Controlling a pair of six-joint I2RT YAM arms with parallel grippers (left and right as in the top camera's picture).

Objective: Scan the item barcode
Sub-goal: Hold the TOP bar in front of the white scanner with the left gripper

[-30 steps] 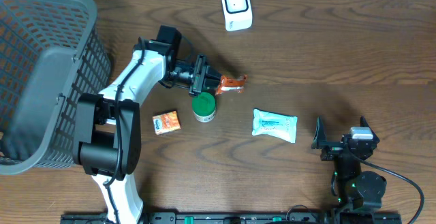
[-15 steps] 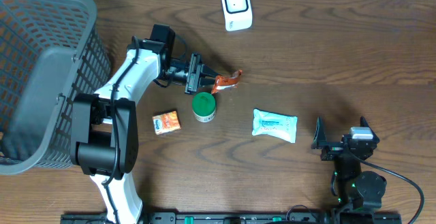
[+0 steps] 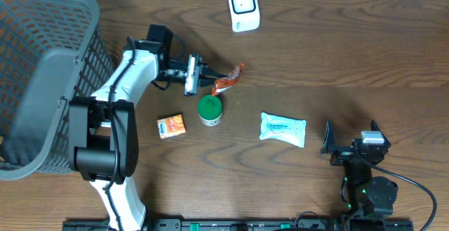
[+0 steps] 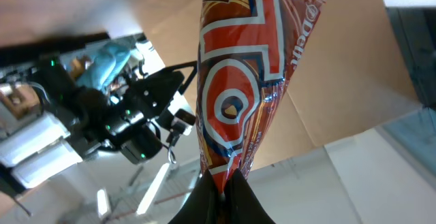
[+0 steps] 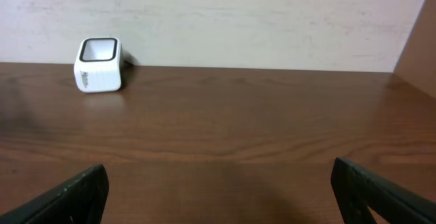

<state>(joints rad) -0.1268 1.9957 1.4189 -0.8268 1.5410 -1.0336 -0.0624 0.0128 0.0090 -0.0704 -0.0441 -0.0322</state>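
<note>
2 robot arms work at a dark brown wooden table (image 3: 365,62) with visible grain. Nearest the front edge on the right, the right gripper (image 5: 218,183) hangs well above bare wood, its claw spread wide and holding nothing. A little further in, 3 items lie in a loose row: a small orange box (image 3: 171,126) on the left, a round tub with a green lid (image 3: 210,110) in the middle, and a pale blue and white pouch (image 3: 283,129) on the right, each apart from the others. Just beyond the tub, the left gripper (image 3: 212,81) is pinched tight on one end of an orange-red snack packet (image 3: 230,76), which juts out toward the far right, raised off the table. From the left wrist camera the packet fills the frame, showing bold red and white lettering, with a tan panel and blurred equipment behind it; no barcode can be made out. A large grey mesh basket (image 3: 42,76) fills the left side. At the far edge stands a small white scanner (image 3: 243,7), well apart from the packet. Behind it rises a plain pale wall (image 5: 238,20).
</note>
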